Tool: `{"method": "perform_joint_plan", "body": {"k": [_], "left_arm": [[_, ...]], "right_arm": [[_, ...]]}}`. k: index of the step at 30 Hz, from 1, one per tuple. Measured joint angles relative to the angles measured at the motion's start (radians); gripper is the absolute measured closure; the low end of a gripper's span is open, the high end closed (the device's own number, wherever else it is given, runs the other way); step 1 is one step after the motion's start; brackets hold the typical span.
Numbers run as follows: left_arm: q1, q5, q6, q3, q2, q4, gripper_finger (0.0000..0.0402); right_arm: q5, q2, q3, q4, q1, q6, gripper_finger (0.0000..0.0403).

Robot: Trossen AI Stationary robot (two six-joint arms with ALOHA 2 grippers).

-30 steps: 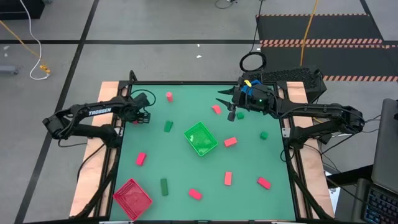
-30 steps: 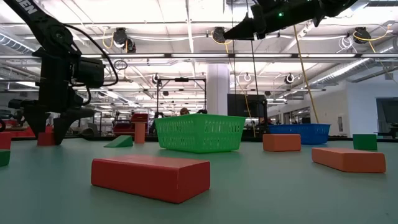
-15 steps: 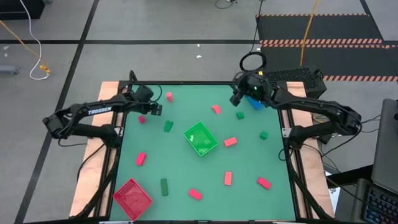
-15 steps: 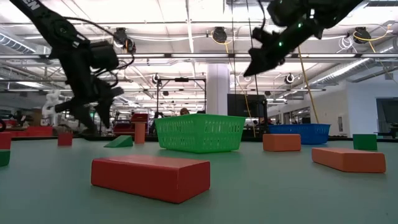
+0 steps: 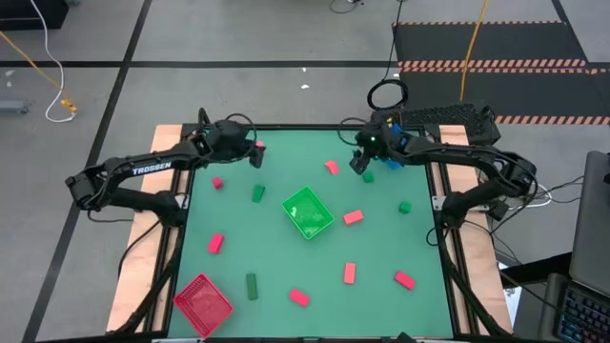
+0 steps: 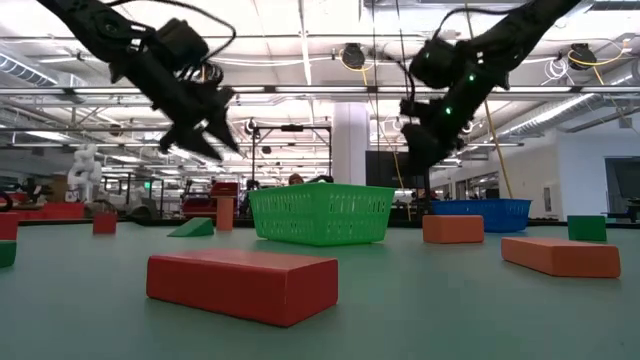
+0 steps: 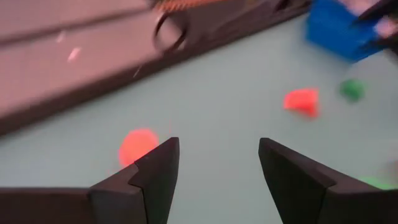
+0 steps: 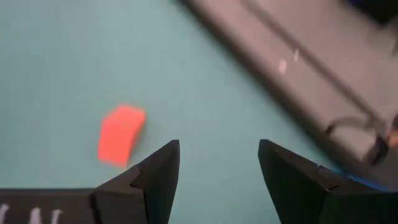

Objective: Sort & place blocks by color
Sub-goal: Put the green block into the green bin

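Two dark arms hang over the far end of a green table (image 5: 286, 276) scattered with small red and dark green blocks. The left gripper (image 5: 255, 158) hovers beside a round-topped red block (image 5: 259, 147) near the far edge, its fingers (image 7: 155, 171) apart and empty. The right gripper (image 5: 360, 164) hangs between a wedge-like red block (image 5: 331, 168) and a dark green block (image 5: 368, 176), fingers (image 8: 155, 171) likewise spread with nothing between them.

Other blocks lie well apart across the table, around a green bin (image 5: 307, 211) at the centre; a red bin (image 5: 202, 303) sits at the near left corner and a blue bin (image 6: 481, 213) at the far right.

The blocks look rigid, light and smooth-sided, judging by their clean edges. A pinch across the two long flat faces should hold; the wedge and the round-topped piece likely offer less parallel surface and could slip.

In the high view the right arm covers most of the blue bin. Both wrist views are blurred, so block shapes there are uncertain.
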Motion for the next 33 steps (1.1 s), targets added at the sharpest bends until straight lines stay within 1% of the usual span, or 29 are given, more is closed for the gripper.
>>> {"method": "perform_joint_plan", "body": {"k": [4,7,10,14,19,24,29,31,33], "left_arm": [[-0.021,0.075,0.084,0.027,0.000,0.113,0.0176],[-0.036,0.120,0.132,0.036,0.000,0.190,0.0176],[-0.054,0.144,0.164,0.036,0.000,0.229,0.0176],[-0.067,0.156,0.230,0.036,-0.001,0.252,0.0176],[-0.066,0.156,0.268,0.036,-0.026,0.253,0.0176],[-0.070,0.190,0.268,0.036,-0.086,0.246,0.0176],[-0.092,0.199,0.265,0.036,-0.144,0.215,0.0176],[-0.107,0.199,0.266,0.036,-0.154,0.216,0.0176],[-0.121,0.199,0.266,0.036,-0.161,0.215,0.0176]], "right_arm": [[0.001,0.024,0.000,-0.131,0.000,0.082,0.0188],[0.002,0.017,0.000,-0.189,0.008,0.146,0.0188],[0.000,0.005,0.000,-0.237,0.023,0.200,0.0188],[-0.002,0.005,0.000,-0.271,0.050,0.276,0.0188],[0.001,0.017,0.001,-0.310,0.095,0.358,0.0188],[0.032,0.017,0.001,-0.324,0.122,0.415,0.0188],[0.035,0.017,-0.039,-0.325,0.127,0.457,0.0188],[0.053,0.017,-0.056,-0.306,0.127,0.464,0.0188],[0.049,0.017,-0.076,-0.266,0.127,0.470,0.0188]]}}
